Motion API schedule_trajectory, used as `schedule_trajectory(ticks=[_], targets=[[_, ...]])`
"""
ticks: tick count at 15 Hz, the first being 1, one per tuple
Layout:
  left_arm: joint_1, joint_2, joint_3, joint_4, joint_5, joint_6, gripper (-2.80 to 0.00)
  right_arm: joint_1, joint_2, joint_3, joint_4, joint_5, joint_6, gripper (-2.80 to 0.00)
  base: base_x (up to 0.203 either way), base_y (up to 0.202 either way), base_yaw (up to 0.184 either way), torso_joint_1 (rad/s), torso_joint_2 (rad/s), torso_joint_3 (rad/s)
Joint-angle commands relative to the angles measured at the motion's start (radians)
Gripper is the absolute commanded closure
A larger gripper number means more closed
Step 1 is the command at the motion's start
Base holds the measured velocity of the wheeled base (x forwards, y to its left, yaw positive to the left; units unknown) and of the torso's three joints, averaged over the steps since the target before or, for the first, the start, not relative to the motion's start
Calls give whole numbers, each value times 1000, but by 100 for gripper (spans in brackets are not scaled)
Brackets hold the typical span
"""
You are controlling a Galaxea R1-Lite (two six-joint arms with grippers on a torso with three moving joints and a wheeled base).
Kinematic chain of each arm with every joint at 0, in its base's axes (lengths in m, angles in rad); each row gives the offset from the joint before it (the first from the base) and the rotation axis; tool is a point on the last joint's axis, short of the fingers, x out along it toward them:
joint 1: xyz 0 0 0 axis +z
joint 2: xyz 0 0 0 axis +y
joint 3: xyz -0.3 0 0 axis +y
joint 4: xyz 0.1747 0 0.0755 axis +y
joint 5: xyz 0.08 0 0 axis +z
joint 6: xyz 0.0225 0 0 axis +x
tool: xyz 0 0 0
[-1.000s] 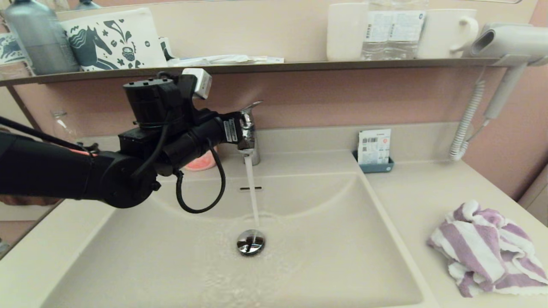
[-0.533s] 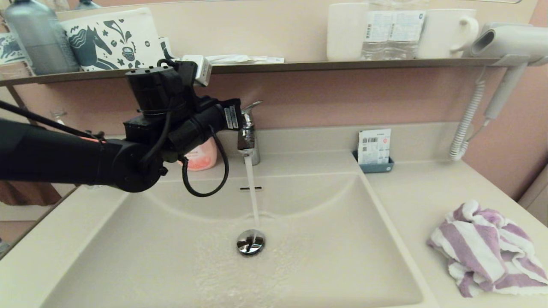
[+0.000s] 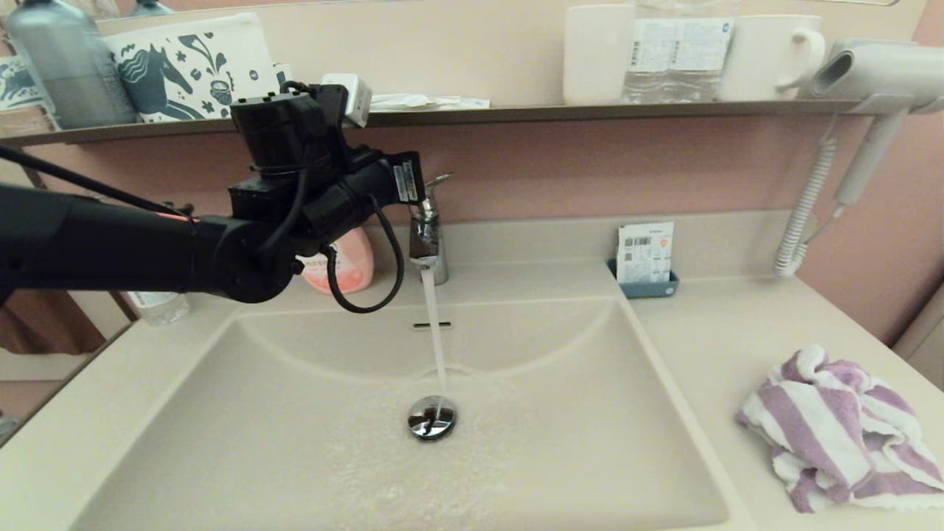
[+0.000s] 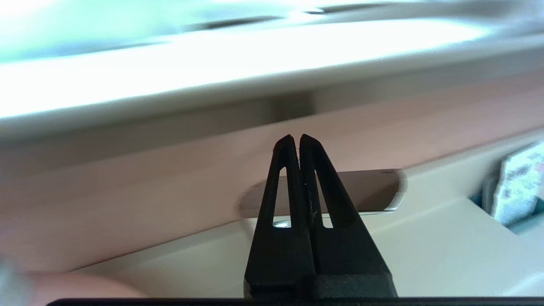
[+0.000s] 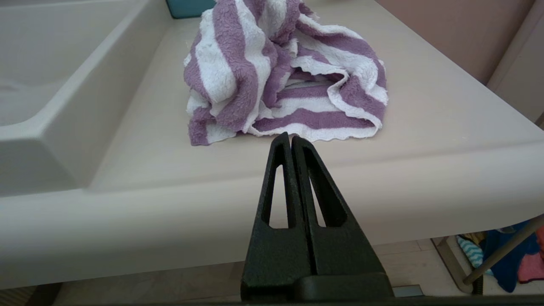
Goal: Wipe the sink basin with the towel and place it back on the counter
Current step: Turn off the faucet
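Observation:
The purple-and-white striped towel (image 3: 841,428) (image 5: 280,72) lies crumpled on the counter (image 3: 723,332) (image 5: 425,127), right of the sink basin (image 3: 560,442) (image 5: 38,63). Water runs from the chrome faucet (image 3: 428,236) onto the round drain plug (image 3: 431,418), below the overflow slot (image 3: 432,324). My left gripper (image 4: 295,138) is shut and empty, its tips just above the faucet's lever (image 4: 365,191); in the head view the wrist hides the fingers. My right gripper (image 5: 290,136) is shut and empty, low in front of the counter's front edge and pointing at the towel. It is out of the head view.
A pink soap bottle (image 3: 343,265) stands left of the faucet and a blue card holder (image 3: 646,258) at the back edge. The dark shelf (image 3: 590,112) above carries cups and bottles. A hair dryer (image 3: 870,74) with a coiled cord (image 3: 800,214) hangs at the right wall.
My left arm has risen and edged slightly right toward the faucet, uncovering more of the soap bottle. Water keeps running. The towel has not moved.

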Motion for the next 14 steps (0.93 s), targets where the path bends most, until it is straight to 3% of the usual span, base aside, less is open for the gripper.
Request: schedule_trajectory(ticks=[1, 6, 14], targets=[[-21, 3, -7, -3, 3, 0, 0, 0, 0, 0, -1, 0, 0, 0, 0, 0, 0, 0, 0, 0], [-71, 8, 17, -8, 5, -1, 0, 0, 0, 0, -1, 0, 0, 0, 0, 0, 0, 0, 0, 0], [-80, 26, 48, -11, 5, -2, 0, 0, 0, 0, -1, 0, 0, 0, 0, 0, 0, 0, 0, 0]])
